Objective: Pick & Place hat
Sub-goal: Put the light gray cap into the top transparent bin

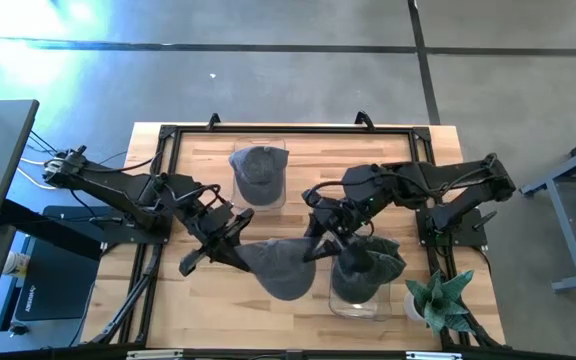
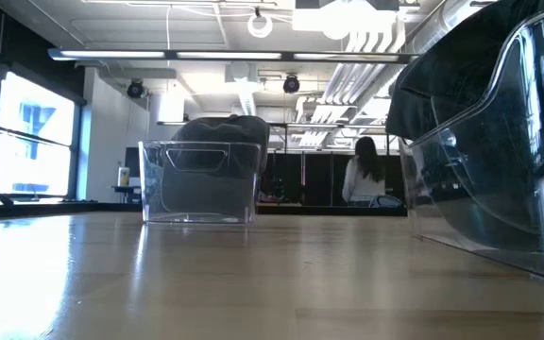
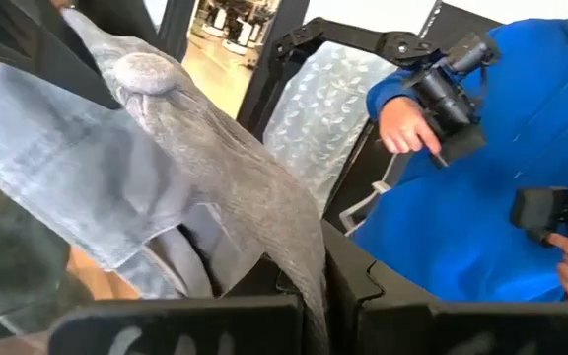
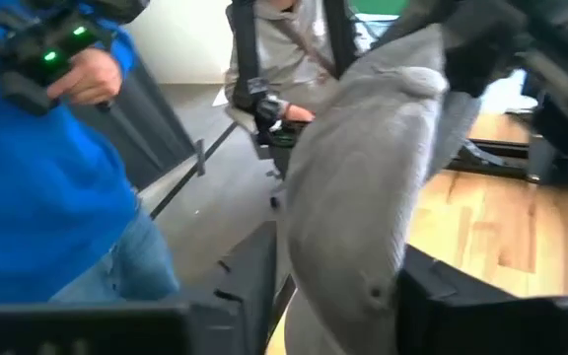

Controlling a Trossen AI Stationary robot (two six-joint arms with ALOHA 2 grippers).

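handover of the grey hat [image 1: 280, 268] in mid-air above the near middle of the table [image 1: 298, 172]. the left gripper [image 1: 236, 228] has its jaws clamped shut on the hat's left edge; the left wrist view shows grey cloth draped straight ahead of its fingers. the right gripper [image 1: 320, 238] sits at the hat's right edge with its jaws part-way apart, and you cannot tell from these views whether it grips any cloth. judged step: passing the hat from right arm to left, on its way to the far bin [image 1: 259, 180], which already holds another hat [image 1: 258, 168]; the near-right bin [image 1: 364, 285] carries a heap of dark hats [image 1: 370, 262]. to do this well, let the right jaws open fully and draw clear to the right before you move the left arm, so the cloth is not tugged between two grips; then lift enough that the hanging crown clears the bin wall. the hat's long axis runs roughly left to right between the two grippers, its crown sagging toward the near edge of the table. a person in blue [image 3: 501, 177] stands on the near side of the table holding a camera; a potted plant [image 1: 438, 300] stands at the near-right corner.
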